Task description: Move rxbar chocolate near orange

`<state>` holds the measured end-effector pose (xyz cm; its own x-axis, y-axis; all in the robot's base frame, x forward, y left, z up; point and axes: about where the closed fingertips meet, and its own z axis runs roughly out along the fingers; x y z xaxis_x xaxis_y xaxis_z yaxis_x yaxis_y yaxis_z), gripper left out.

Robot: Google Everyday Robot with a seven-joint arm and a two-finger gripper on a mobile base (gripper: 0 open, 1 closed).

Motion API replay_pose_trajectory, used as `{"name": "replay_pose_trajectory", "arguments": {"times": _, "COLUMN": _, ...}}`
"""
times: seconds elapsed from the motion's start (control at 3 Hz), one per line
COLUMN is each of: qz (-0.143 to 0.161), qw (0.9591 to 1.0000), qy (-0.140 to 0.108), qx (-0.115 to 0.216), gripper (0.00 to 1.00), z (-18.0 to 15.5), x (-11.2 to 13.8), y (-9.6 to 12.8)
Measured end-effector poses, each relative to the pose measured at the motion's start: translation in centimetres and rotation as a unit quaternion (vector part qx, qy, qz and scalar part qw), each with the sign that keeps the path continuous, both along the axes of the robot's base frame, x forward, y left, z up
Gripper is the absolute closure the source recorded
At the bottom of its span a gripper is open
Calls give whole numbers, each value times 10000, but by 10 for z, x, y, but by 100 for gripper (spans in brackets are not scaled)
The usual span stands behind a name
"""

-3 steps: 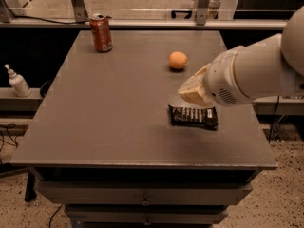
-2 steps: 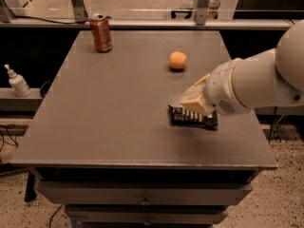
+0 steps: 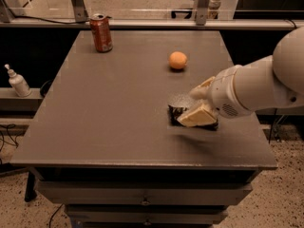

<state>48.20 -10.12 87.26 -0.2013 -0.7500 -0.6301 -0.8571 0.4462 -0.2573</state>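
Observation:
The rxbar chocolate (image 3: 175, 110), a flat shiny black wrapper, lies on the dark table (image 3: 109, 103) at the right front. Most of it is hidden under my gripper. My gripper (image 3: 187, 107) comes in from the right on a white arm and is still a little above the bar. Its two cream fingers (image 3: 198, 116) stand apart, one beyond the bar and one over it, so it is open above the bar. The orange (image 3: 178, 60) sits on the table farther back, well apart from the bar.
A red soda can (image 3: 101, 33) stands at the table's far left corner. A white pump bottle (image 3: 17, 81) stands on a low shelf left of the table. The table's right edge is close to the bar. Metal posts rise behind the table.
My gripper has come down a little and opened, still above the bar. The bar, orange and can have not moved.

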Motion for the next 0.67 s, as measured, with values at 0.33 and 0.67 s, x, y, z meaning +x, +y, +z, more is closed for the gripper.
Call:
{"name": "replay_pose_trajectory", "arguments": {"times": 0.33, "qz": 43, "qw": 10000, "qy": 80, "qx": -14, "gripper": 0, "z": -6, "x": 0, "y": -6}}
{"name": "replay_pose_trajectory", "arguments": {"times": 0.67, "qz": 69, "qw": 9998, "qy": 195, "qx": -56, "gripper": 0, "z": -14, "x": -2, "y": -11}}
